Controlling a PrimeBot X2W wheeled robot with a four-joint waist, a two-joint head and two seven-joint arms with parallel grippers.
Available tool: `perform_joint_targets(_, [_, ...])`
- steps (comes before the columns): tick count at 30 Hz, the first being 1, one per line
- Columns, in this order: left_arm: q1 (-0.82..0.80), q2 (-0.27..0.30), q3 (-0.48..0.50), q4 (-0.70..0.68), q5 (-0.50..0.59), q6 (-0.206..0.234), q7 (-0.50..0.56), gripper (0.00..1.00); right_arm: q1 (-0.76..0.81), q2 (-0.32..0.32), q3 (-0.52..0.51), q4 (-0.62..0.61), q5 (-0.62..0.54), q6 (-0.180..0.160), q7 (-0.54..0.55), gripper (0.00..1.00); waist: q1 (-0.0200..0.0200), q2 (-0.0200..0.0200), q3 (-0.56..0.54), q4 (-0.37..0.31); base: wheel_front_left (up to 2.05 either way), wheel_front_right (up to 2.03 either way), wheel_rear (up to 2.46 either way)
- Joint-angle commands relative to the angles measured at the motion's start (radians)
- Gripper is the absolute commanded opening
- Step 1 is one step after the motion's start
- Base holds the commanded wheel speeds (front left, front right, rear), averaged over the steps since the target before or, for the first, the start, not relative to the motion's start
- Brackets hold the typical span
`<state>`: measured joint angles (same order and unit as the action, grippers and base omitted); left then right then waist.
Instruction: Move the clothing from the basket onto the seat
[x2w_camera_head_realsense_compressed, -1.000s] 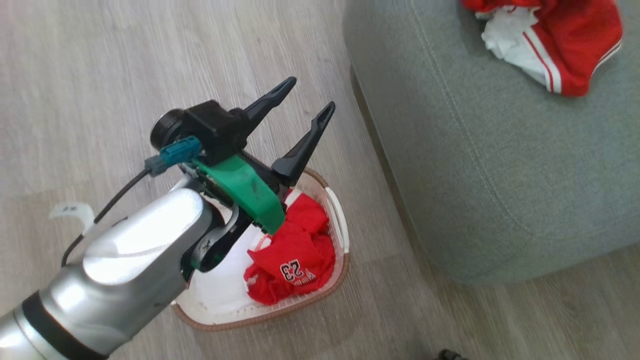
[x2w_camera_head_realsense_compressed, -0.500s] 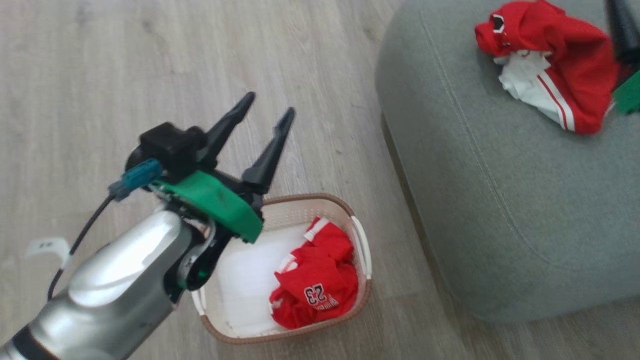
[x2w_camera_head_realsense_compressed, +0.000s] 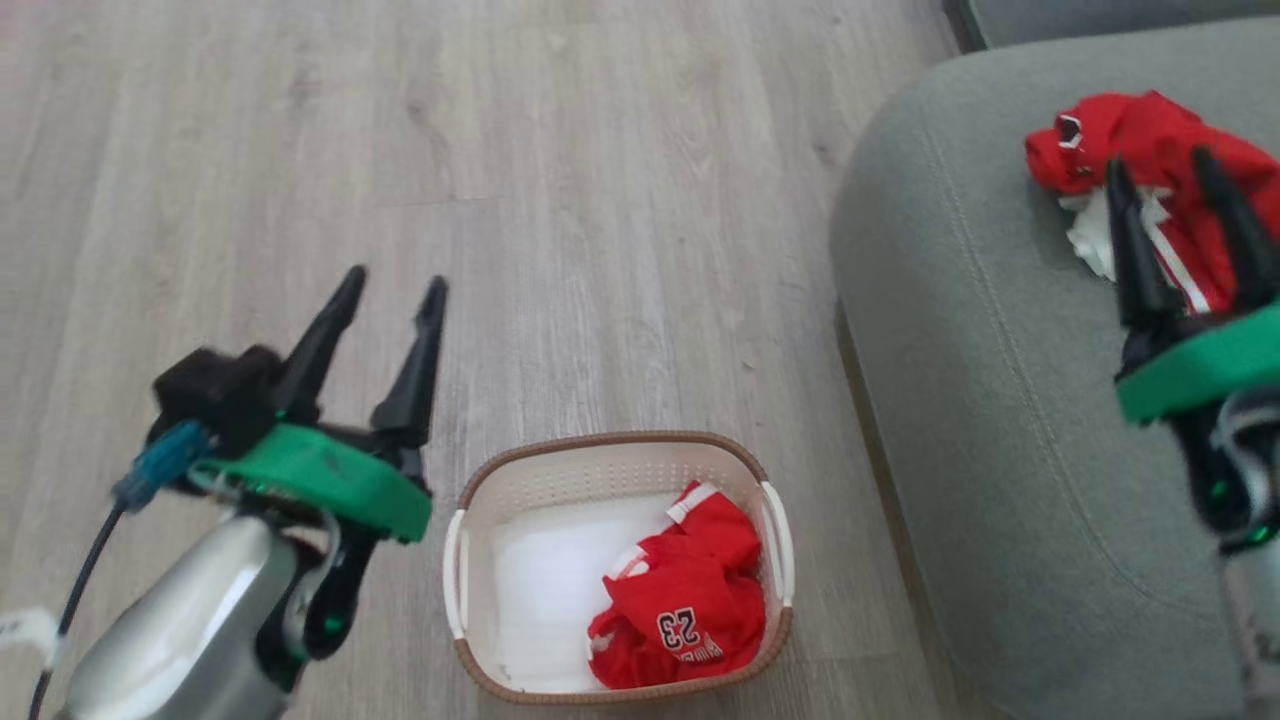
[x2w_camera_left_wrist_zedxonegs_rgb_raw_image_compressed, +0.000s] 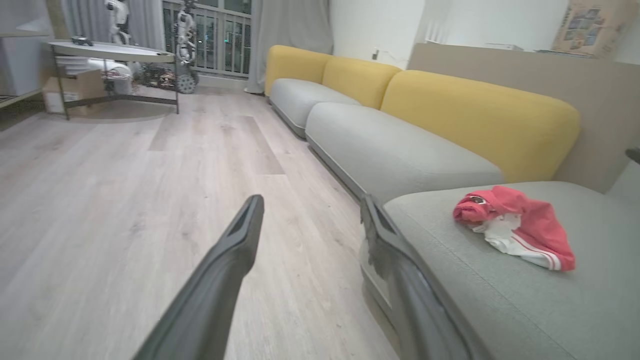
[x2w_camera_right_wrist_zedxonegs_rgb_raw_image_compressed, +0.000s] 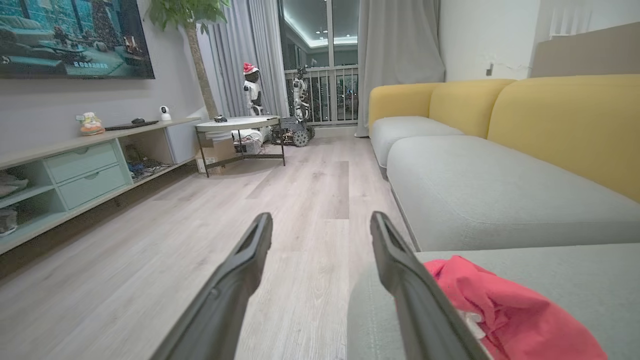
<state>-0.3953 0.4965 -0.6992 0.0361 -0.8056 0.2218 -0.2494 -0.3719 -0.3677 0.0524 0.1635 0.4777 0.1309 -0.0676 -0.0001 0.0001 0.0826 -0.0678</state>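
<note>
Clothing lies in the basket in the head view, another red garment on the seat; the left gripper, over the basket a second ago, now hangs beside it, spread and empty, so one transfer remains. Left wrist view faces the seat; right wrist view shows the right gripper gaping empty beside that garment.

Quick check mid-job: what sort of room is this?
Most likely a home living room: a long yellow-backed sofa, a low shelf unit under a wall screen, and a round table on wood flooring.
</note>
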Motion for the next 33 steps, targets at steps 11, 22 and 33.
perform_joint_targets(11, [0.195,-0.038,0.293,-0.063,0.180,0.009,-0.012,1.00,0.231,0.145,-0.034,-0.149,-0.067,0.000,-0.080,1.00,0.0001,-0.0001,-0.028,0.066,0.00,0.00,0.00])
perform_joint_targets(22, [0.340,-0.120,0.454,-0.079,0.306,-0.040,-0.012,1.00,0.306,0.219,-0.051,-0.148,-0.138,0.000,-0.165,1.00,0.0001,-0.0001,-0.023,0.064,0.00,0.00,0.00])
perform_joint_targets(33, [0.387,-0.194,0.527,-0.061,0.378,-0.108,-0.012,1.00,0.319,0.239,-0.039,-0.133,-0.159,0.000,-0.180,1.00,0.0001,-0.0001,-0.025,0.058,0.00,0.00,0.00])
